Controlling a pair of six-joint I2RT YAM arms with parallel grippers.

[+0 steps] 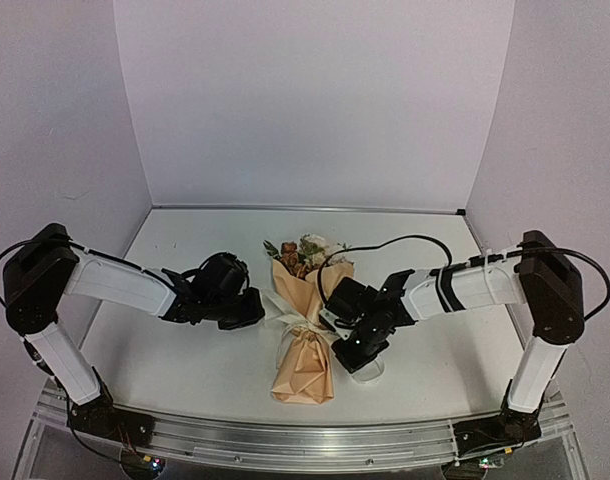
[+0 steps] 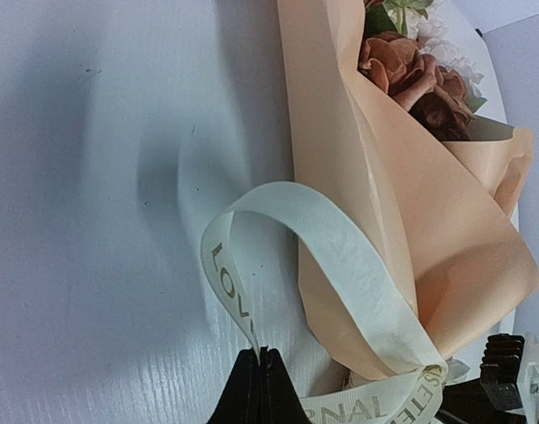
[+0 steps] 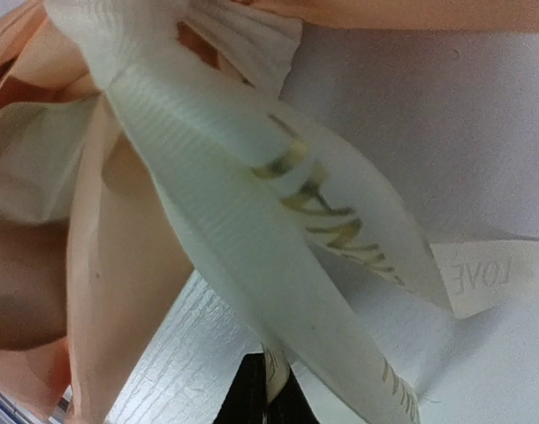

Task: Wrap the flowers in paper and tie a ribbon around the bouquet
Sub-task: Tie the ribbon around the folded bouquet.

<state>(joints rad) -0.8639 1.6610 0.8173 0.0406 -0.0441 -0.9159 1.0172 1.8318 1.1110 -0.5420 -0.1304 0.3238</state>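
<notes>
Wrapping is complete: the paper (image 2: 446,238) encloses the flowers (image 2: 411,79), and the bouquet (image 1: 303,335) lies at the centre of the desk (image 1: 185,360). The ribbon (image 2: 340,256) circles its waist in loose loops. The left hand (image 2: 261,389) and right hand (image 3: 268,393) are each clenched on a ribbon strand. Judged remaining: tightening the knot.

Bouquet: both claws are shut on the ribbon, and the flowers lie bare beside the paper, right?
No: the flowers are wrapped inside the paper, as the top external view shows. The left claw and right claw are shut on the ribbon.
</notes>
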